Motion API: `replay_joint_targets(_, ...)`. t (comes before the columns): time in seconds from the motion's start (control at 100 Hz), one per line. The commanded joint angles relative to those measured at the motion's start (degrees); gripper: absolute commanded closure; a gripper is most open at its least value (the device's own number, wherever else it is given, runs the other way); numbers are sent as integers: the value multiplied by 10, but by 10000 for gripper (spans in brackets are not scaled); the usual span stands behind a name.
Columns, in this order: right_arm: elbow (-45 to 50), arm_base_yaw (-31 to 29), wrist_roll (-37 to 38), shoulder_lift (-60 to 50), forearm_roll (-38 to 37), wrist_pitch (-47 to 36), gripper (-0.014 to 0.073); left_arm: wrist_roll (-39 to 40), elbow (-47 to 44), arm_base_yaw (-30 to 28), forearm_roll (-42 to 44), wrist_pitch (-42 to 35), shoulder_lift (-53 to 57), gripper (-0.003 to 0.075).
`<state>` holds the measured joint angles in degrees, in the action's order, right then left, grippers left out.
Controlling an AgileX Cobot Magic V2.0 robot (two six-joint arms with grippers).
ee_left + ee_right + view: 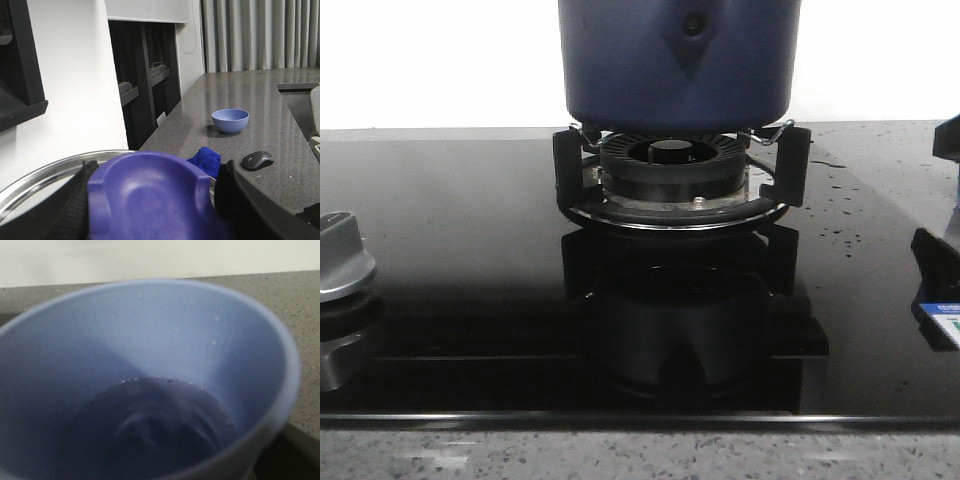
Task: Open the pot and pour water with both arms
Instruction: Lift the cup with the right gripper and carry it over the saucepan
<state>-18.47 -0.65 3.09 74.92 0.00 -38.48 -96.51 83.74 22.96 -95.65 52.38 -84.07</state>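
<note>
The left arm's fingers (235, 200) stand clamped either side of a purple-blue knob (150, 195), which sits on what appears to be the steel-rimmed lid (45, 172), though the wrist camera crops too much to be sure. The lid is raised, with a grey counter surface (270, 105), a small blue bowl (230, 120), a crumpled blue cloth (206, 160) and a computer mouse (257, 160) visible beyond it. The right arm's fingers are out of sight, and whether they grip cannot be told; its wrist view is filled by a pale blue cup (150, 370) holding water (150, 430), its picture blurred. The pot (677, 62) stands on the burner (672, 170) at the middle of the hob, its top cut off by the front view, a control dial (342, 255) off to the left. By this evidence the opening step looks done and pouring has yet to begin. The next move would call for bringing the cup's rim over the pot's mouth and tilting steadily, with the lid kept well clear
</note>
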Motion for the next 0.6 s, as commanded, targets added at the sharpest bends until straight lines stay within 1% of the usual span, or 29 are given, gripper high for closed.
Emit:
replay_joint_targets(0.0,-15,-4,0,-8,0,-64,105,17,21,-3,-50,4,27,388)
replay_joint_targets(0.13,-15,-4,0,-8,0,-89,244,19,21,-15,-46,4,34,388)
replay_joint_targets(0.22,-15,-4,0,-10,-7,-89,283,24,19,-28,-42,4,48,388)
replay_joint_targets(0.3,-15,-4,0,-25,-27,-88,284,47,15,-46,-24,5,65,388)
replay_joint_targets(0.45,-19,-4,0,-80,-79,-80,284,128,15,-83,60,7,100,388)
replay_joint_targets(0.53,-43,-4,0,-118,-101,-35,284,163,15,-94,97,7,120,388)
replay_joint_targets(0.59,-69,-4,0,-141,-130,8,284,169,6,-95,114,8,136,388)
